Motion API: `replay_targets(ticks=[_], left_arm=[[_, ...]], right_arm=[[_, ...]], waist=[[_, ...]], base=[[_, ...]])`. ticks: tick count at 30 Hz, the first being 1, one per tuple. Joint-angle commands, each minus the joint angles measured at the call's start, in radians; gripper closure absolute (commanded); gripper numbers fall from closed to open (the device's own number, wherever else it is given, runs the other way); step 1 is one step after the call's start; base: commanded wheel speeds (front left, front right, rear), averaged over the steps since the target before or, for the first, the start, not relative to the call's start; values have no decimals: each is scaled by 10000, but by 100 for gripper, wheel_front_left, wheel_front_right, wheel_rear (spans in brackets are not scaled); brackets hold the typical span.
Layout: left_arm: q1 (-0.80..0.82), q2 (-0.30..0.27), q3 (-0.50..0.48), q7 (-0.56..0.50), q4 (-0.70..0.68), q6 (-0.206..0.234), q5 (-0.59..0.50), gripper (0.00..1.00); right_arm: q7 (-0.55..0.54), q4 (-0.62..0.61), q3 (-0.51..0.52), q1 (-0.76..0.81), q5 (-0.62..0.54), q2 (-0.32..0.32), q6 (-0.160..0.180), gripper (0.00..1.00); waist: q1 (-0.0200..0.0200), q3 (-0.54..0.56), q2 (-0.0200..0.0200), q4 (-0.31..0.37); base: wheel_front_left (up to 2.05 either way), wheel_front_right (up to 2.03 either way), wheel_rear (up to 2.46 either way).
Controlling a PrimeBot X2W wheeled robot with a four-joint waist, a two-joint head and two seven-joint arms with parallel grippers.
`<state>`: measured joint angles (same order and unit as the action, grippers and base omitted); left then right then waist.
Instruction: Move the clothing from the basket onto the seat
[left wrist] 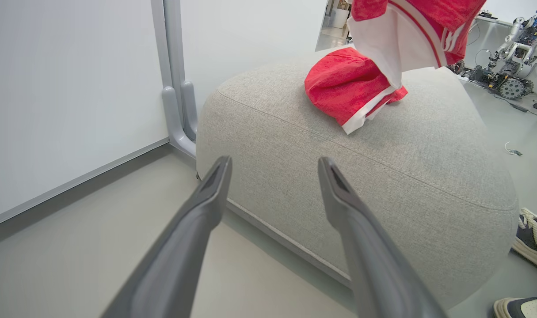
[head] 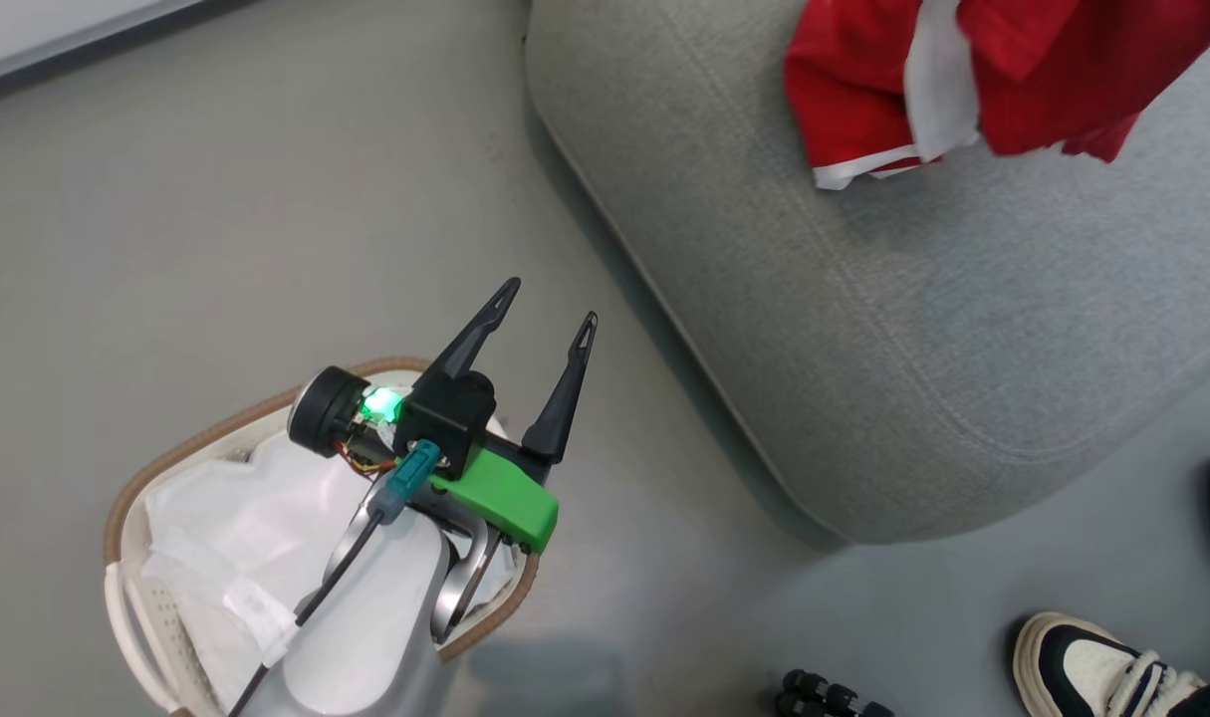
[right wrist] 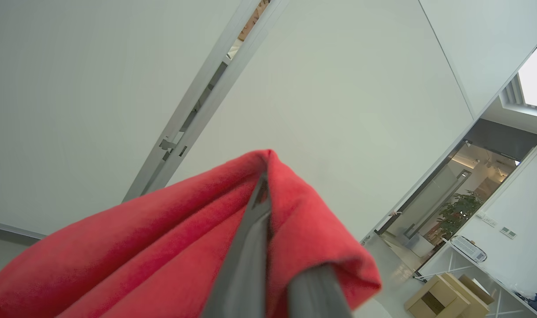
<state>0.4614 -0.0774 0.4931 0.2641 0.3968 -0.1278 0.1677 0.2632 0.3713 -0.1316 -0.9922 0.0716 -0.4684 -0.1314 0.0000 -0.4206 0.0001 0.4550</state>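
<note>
- Left claw [head: 550,302] [left wrist: 275,164] spread wide, nothing between its fingers, tips aimed toward the couch [head: 863,329] [left wrist: 383,185].
- In the head view, wrist of that arm over the basket [head: 216,428], fingers reaching past its brown rim above the grey floor [head: 166,199].
- Right claw [right wrist: 263,194] pressed together on a fold of a red garment [right wrist: 162,238] [left wrist: 427,17] [head: 1063,70], cloth draped down both sides of the fingers.
- In the left wrist view, that garment hanging above the couch, a white panel with red stripes drooping from it.
- A red bundle [left wrist: 343,86] [head: 844,90] with white trim lying on top of the couch, directly under the hanging piece; contact between the two impossible to judge.
- Inside the basket, a crumpled plain white cloth [head: 226,528].
- Basket standing on the floor near the couch's rounded corner, a strip of floor between them.
- A person's shoe [head: 1092,667] on the floor by the couch, at the lower right of the head view.
- A white wall panel [left wrist: 51,88] behind the couch's far end.
</note>
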Motion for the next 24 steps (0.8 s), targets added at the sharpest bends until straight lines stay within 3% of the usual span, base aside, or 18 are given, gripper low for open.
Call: replay_targets(ticks=[1,8,20,21,22,23,24], left_arm=[[184,-108,11,4,-8,-45,-62,0],[352,-117,24,4,-102,-45,-72,0],[274,-163,-188,5,-198,-45,-236,0],[268,-174,-198,3,-193,-45,-240,0],[264,-180,-208,5,-184,-45,-236,0],[256,-177,-220,3,-171,-45,-236,0],[240,-174,-235,5,-159,-45,-229,0]], right_arm=[[22,317,272,-214,-185,-106,14,100],[20,2135,1443,-609,-815,-267,14,100],[22,4629,4263,272,-1694,423,13,100],[20,4738,4468,346,-1801,461,14,87],[22,4795,4686,436,-1929,525,14,60],[20,4817,4847,511,-2038,590,14,26],[22,4819,5036,638,-2108,668,14,0]], waist=[[0,-537,-1,-566],[0,-999,-1,-1198],[0,-1527,-1,-1808],[0,-1524,-1,-1822],[0,-1515,-1,-1837],[0,-1496,-1,-1846],[0,-1462,-1,-1854]], base=[[0,0,0],[0,0,0],[0,0,0],[0,0,0],[0,0,0],[0,0,0],[0,0,0]])
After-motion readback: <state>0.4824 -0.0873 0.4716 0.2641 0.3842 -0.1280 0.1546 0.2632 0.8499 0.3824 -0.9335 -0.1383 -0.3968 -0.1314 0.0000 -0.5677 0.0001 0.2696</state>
